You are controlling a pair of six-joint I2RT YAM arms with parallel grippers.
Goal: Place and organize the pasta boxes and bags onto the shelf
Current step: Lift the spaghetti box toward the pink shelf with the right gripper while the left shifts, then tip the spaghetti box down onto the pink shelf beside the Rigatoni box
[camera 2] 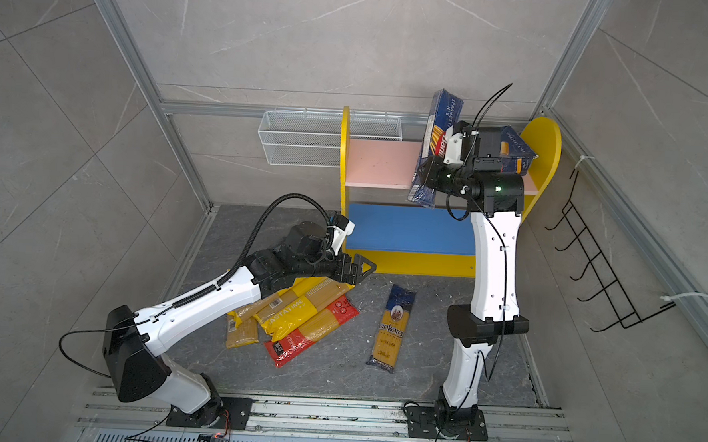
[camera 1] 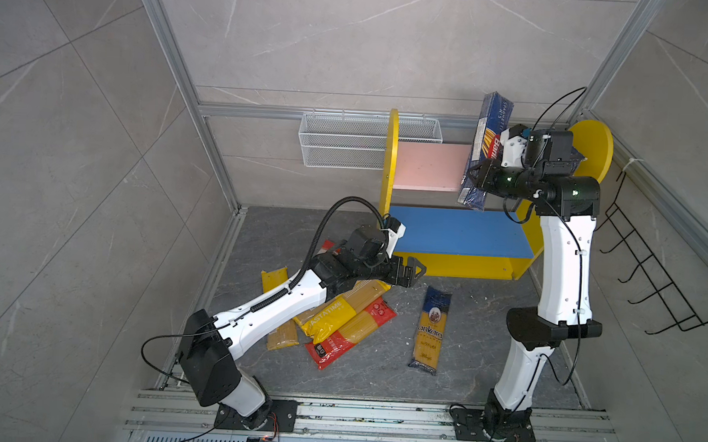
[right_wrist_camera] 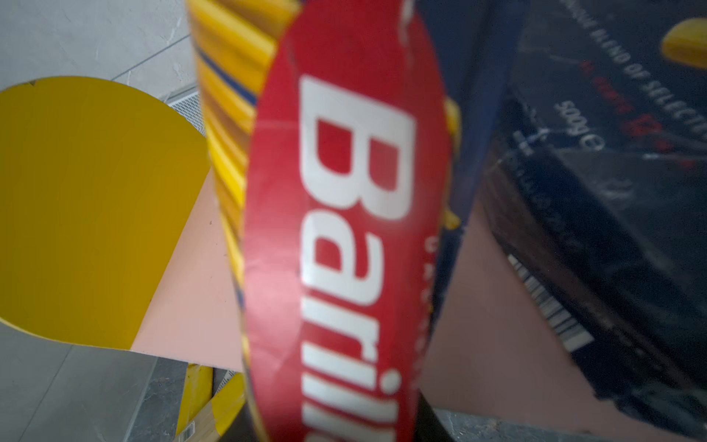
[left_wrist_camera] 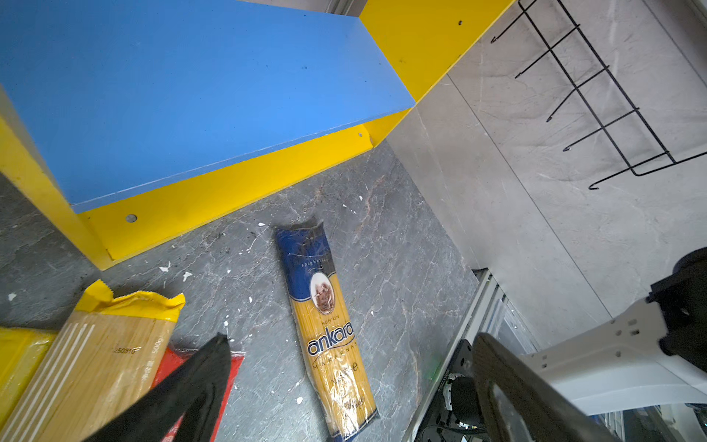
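Shelf [camera 1: 458, 269]: two tiers between yellow side panels, standing at the back wall.
Pink board [camera 1: 426, 167]: carries the wide box [camera 2: 516, 153] at its right end, beside the right panel and partly hidden by the right wrist.
Basket [camera 1: 369, 144]: white wire, on the back wall behind the shelf's left panel.
Narrow box [camera 1: 490, 129]: raised over the middle of the pink board, just left of the wide box. It is steeply tilted, and its lower end reaches past the board's front edge, above the blue board [camera 1: 460, 231].
Right gripper [camera 1: 477, 176]: clamped on the narrow box's lower part, one jaw on each side.
Narrow box, look: long dark blue cardboard with a red oval Barilla logo, printed yellow strands and "SPAGHETTI" along one side.
Left gripper [camera 1: 418, 275]: jaws wide, holding nothing, low over the yellow bags by the shelf's front left corner.
Floor pile: the PASTATIME bag [camera 1: 335, 312] lies across a red-ended bag [camera 1: 350, 330], and more yellow bags lie partly under the left arm.
Ankara bag [camera 1: 430, 330]: flat on the floor in front of the shelf, between the pile and the right arm, apart from both grippers.
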